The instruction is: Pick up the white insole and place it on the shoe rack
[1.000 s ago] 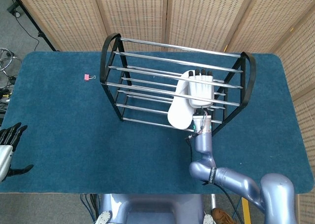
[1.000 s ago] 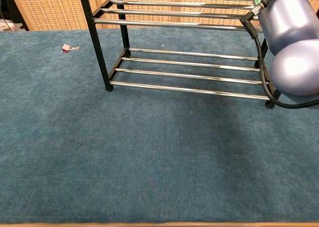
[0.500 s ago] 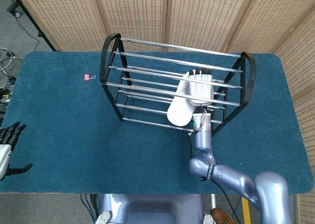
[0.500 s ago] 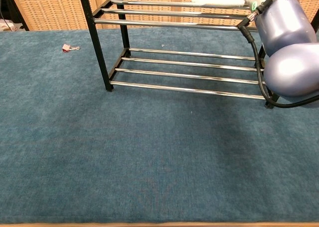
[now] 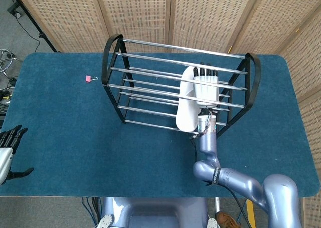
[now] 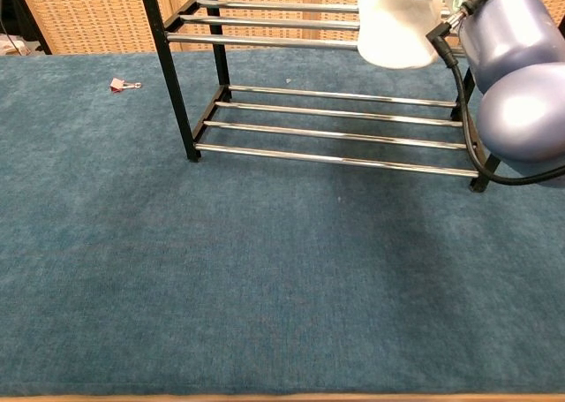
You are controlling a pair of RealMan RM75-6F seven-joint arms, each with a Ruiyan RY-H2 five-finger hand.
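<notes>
The white insole [image 5: 186, 105] lies lengthwise over the top bars of the black-and-chrome shoe rack [image 5: 106, 62], right of its middle. My right hand [image 5: 206, 88] is on the insole's right side and grips it, black fingertips pointing toward the rack's back. In the chest view the insole's rounded end [image 6: 397, 26] hangs tilted in front of the upper bars, and the right forearm [image 6: 516, 40] fills the top right corner. My left hand [image 5: 9, 150] hovers at the table's near left edge, fingers spread and holding nothing.
A small pink binder clip [image 5: 91, 78] lies on the blue carpeted table [image 5: 60, 118] left of the rack, also seen as the clip [image 6: 124, 85] in the chest view. The rack's lower tier bars [image 6: 335, 161] hold nothing. Woven screens stand behind the table.
The right hand has turned the insole from a slant to nearly in line with the forearm. Its near end has dropped into the chest view. The left hand has not moved.
</notes>
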